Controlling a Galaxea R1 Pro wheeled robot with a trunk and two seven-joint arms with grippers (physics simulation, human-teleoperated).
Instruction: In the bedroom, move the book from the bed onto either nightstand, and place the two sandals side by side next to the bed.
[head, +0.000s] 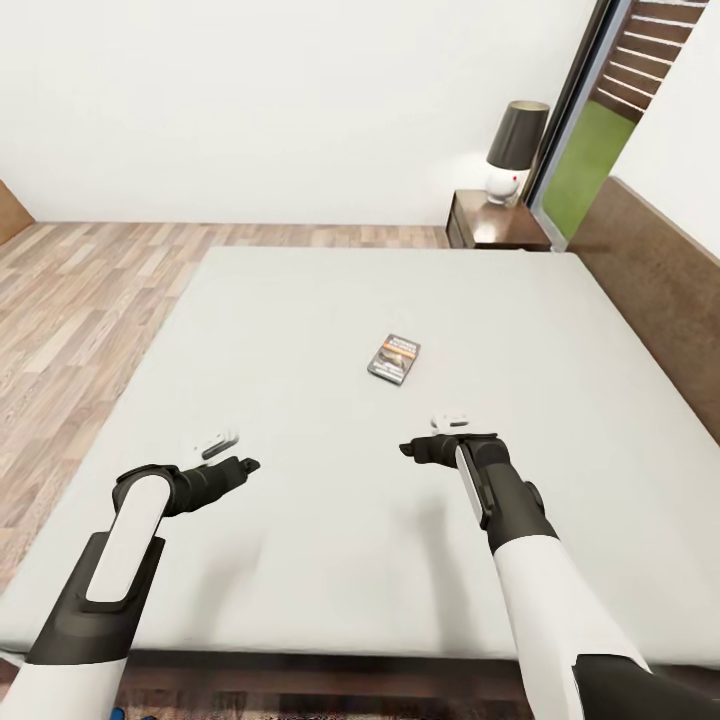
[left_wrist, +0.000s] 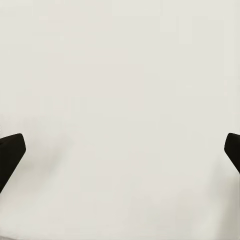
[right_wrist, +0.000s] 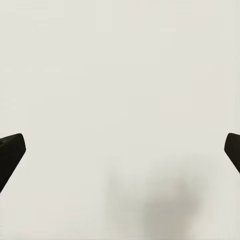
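Reaching forward over the bed (head: 300, 560), both arms hang low; left pincer (head: 225, 450) and right pincer (head: 440, 435) gape empty, the book (head: 394, 358) lying just beyond the right one.

One book (head: 394, 357), one bed (head: 300, 330), one nightstand (head: 495, 225) and one lamp (head: 514, 150) are counted. Two grippers are seen: left (head: 238, 452), right (head: 428, 436).
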